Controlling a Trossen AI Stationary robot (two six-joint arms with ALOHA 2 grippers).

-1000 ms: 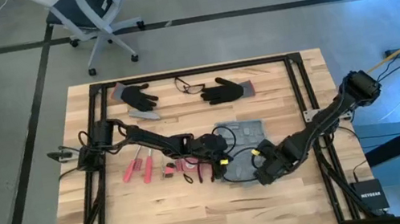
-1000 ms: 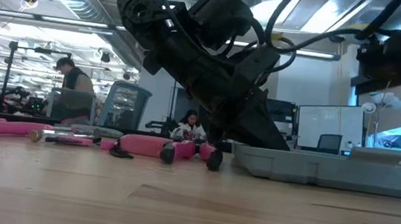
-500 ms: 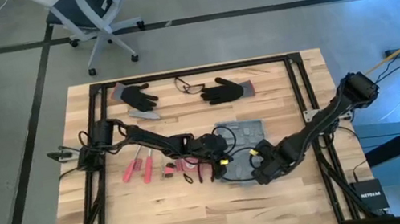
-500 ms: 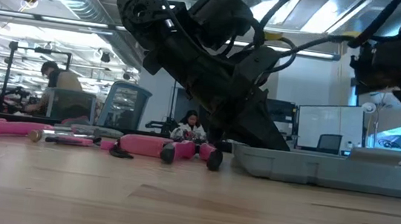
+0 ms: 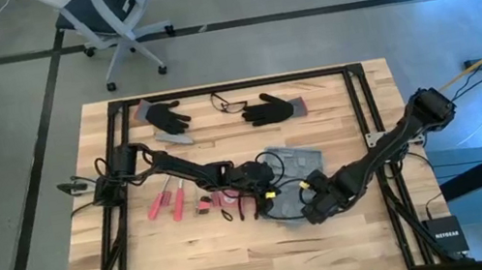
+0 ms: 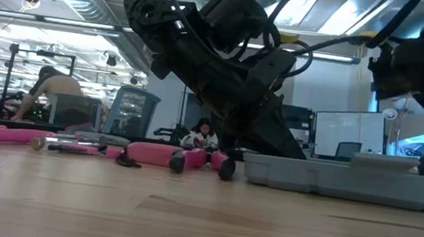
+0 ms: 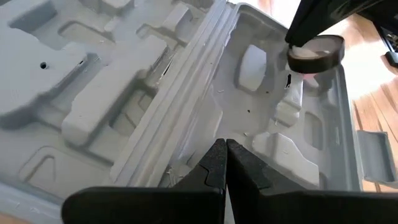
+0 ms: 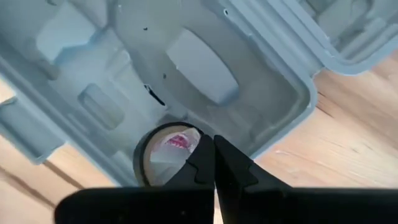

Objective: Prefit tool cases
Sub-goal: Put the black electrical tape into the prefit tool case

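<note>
In the high view the tool case (image 5: 292,175) lies opened flat on the wooden table (image 5: 365,232), a little right of the middle and about midway between the near and far edges, with the two black gloves (image 5: 266,108) well apart from it at the far side and the red-handled tools (image 5: 169,204) on its left. The left gripper (image 5: 266,195) reaches in from the left to the case's left edge, and the right gripper (image 5: 312,209) comes from the right to the case's near right corner. In the low view the case shows as a low grey tray (image 6: 347,180) on the right, with the left arm bent down behind its left end (the tips themselves are hidden there). In the left wrist view the left gripper (image 7: 225,163) has its fingers pressed together with nothing between them, hovering over the right-hand half, beside the hinge ridge between the two moulded halves. In the right wrist view the right gripper (image 8: 213,160) is also closed and empty, its tips just above a small round ring-shaped thing (image 8: 163,149) that sits at the case's rim; what it is I cannot tell. The risk from here, in my judgement, is that closed tips pushing on the light plastic case will slide it on the table or tip one half up, and both arms are near enough to bump each other.
</note>
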